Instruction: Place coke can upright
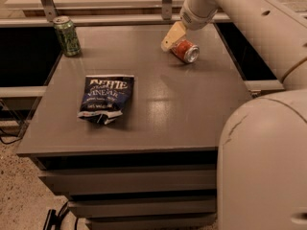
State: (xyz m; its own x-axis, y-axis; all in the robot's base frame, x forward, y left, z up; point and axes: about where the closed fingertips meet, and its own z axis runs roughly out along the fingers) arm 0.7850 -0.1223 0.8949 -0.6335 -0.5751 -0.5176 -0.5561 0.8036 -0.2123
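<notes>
Camera view, read from left to right. At the far left corner of the table (168, 109) a green can (66, 36) stands upright, close to both the left and the far edge. Toward the front, left of centre, a dark blue chip bag (104, 98) lies flat and crumpled, well apart from the green can and set in from the front edge.

Right of the bag I see a broad stretch of bare grey tabletop, running from the front edge up toward the far edge, with a dull glare near its middle.

At the far right, the end effector (173, 38) reaches down from the pale arm (230, 4), its cream tip pointing down and to the left, low over the table. The coke can (185, 51) lies tilted on its side just to the right of that tip and slightly nearer the camera. Its silver end faces the front right. I cannot tell whether the end effector is spread or closed on the can, nor whether the can rests fully on the table.

The can sits nearer the far and right edges than the front, with dark drops beyond the table on both the left and right sides. The robot's rounded body (264, 166) fills the lower right and covers the table's front right corner.
</notes>
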